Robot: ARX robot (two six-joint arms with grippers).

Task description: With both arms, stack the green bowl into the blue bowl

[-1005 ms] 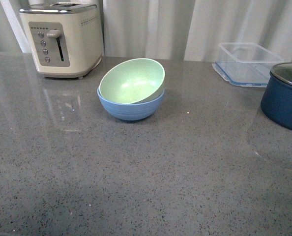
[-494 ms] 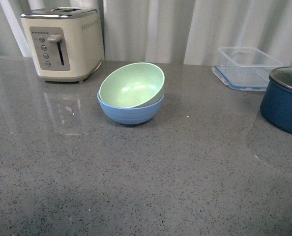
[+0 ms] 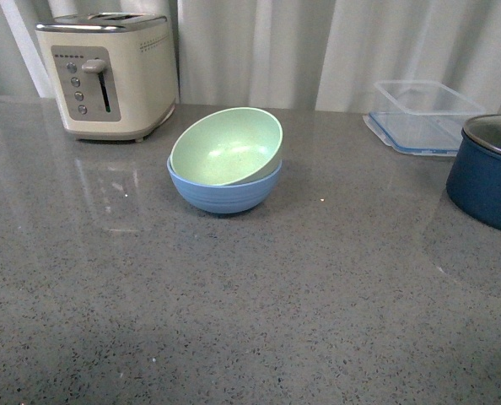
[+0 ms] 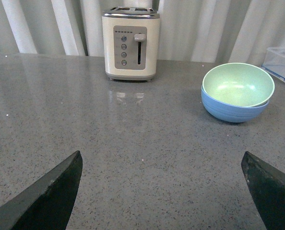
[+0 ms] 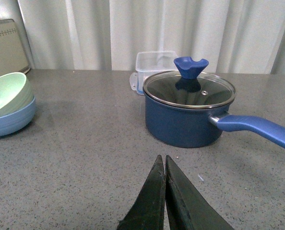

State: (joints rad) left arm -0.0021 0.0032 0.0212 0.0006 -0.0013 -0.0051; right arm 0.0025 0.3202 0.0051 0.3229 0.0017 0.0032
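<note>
The green bowl (image 3: 227, 145) sits tilted inside the blue bowl (image 3: 221, 193) on the grey counter, in front of the toaster. Both show in the left wrist view, green (image 4: 237, 84) in blue (image 4: 231, 109), and at the edge of the right wrist view, green (image 5: 6, 93) in blue (image 5: 10, 120). Neither arm shows in the front view. My left gripper (image 4: 161, 160) is open and empty, low over bare counter, well short of the bowls. My right gripper (image 5: 162, 160) is shut and empty, over the counter in front of the pot.
A cream toaster (image 3: 109, 74) stands at the back left. A clear plastic container (image 3: 425, 115) is at the back right. A dark navy pot (image 5: 188, 115) with a glass lid and long blue handle (image 5: 257, 130) stands at the right, also in the front view (image 3: 489, 172).
The front view has shifted slightly since the older of the two earlier views, so everything sits a little lower in frame. The bowls have not moved on the counter.
</note>
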